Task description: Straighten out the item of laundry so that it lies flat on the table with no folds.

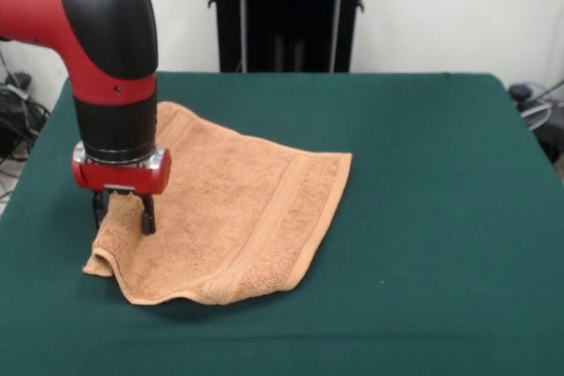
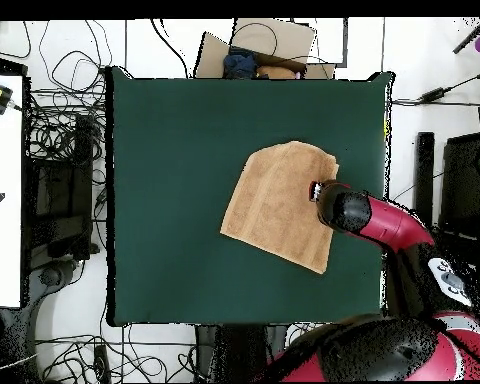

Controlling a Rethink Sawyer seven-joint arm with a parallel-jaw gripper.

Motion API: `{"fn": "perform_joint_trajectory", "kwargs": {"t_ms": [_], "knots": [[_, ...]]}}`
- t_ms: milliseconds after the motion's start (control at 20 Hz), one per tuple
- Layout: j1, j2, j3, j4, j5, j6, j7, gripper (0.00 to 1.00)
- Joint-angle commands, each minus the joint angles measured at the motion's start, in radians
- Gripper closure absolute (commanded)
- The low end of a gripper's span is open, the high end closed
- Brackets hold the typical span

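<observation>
Nearest the camera, the large rectangular counter (image 1: 423, 305) covered in dark green cloth is seen, and on it lies the small light orange-tan terry-cloth towel (image 1: 247, 217), rectangular with a woven border band. Most of the towel is spread beside the end effector (image 1: 123, 211), toward the counter's middle, while its edge directly below the end effector is raised off the cloth, with a small curl hanging just under it. The black fingers (image 1: 147, 215) of the red and black arm are set down either side of that raised edge, and they are fully open. In the overhead view (image 2: 284, 200) the towel is seen skewed to the counter's sides, with the corner beyond the end effector apparently doubled over. The open gripper at the edge is judged to be placed so that the fold can be drawn outward and laid flat.
</observation>
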Motion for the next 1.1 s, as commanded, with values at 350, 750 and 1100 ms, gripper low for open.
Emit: {"fn": "perform_joint_trajectory", "kwargs": {"t_ms": [350,750,1100], "knots": [[0.05,0.115,0.171,-0.029,-0.123,-0.173,0.019,0.0],[0.1,0.013,0.123,0.004,-0.113,-0.05,0.071,0.0],[0.155,-0.123,0.064,0.054,-0.053,0.13,0.101,0.0]]}}
